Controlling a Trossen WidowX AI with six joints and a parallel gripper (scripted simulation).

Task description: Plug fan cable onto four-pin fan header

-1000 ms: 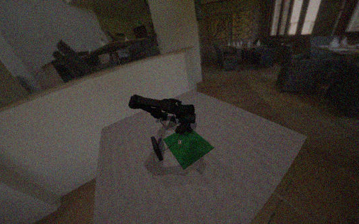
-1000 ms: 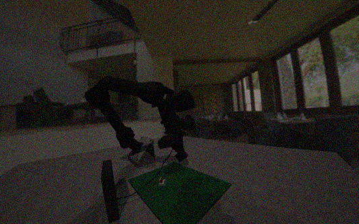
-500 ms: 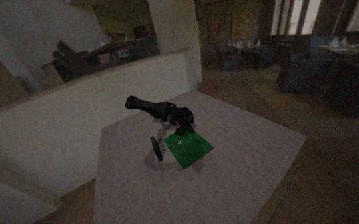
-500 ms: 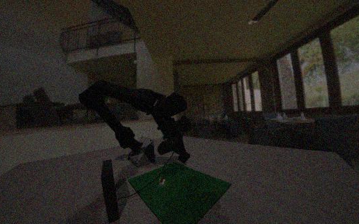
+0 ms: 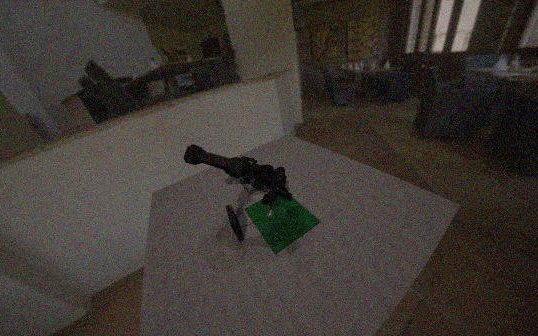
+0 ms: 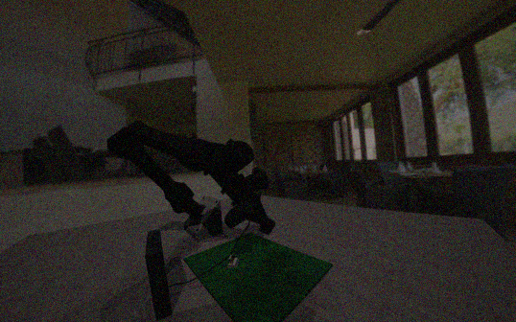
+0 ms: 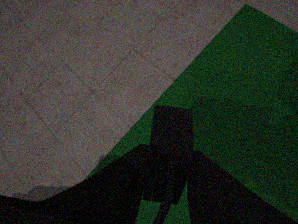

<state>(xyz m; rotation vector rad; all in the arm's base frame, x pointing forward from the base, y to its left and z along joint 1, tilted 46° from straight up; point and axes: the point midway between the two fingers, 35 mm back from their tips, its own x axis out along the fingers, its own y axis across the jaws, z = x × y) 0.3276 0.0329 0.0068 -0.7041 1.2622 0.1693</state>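
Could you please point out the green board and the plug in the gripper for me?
green board [image 5: 291,225] [image 6: 269,278] [image 7: 240,70]: top, exterior and wrist views, bare part of its upper face
plug [image 7: 172,127]: wrist view, its dark body, between the gripper's fingers

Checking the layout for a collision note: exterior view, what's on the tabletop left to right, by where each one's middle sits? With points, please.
Upright dark slab [image 5: 235,223] [image 6: 158,275] → white header [image 5: 270,213] [image 6: 235,261] → green board [image 5: 291,227] [image 6: 269,283].
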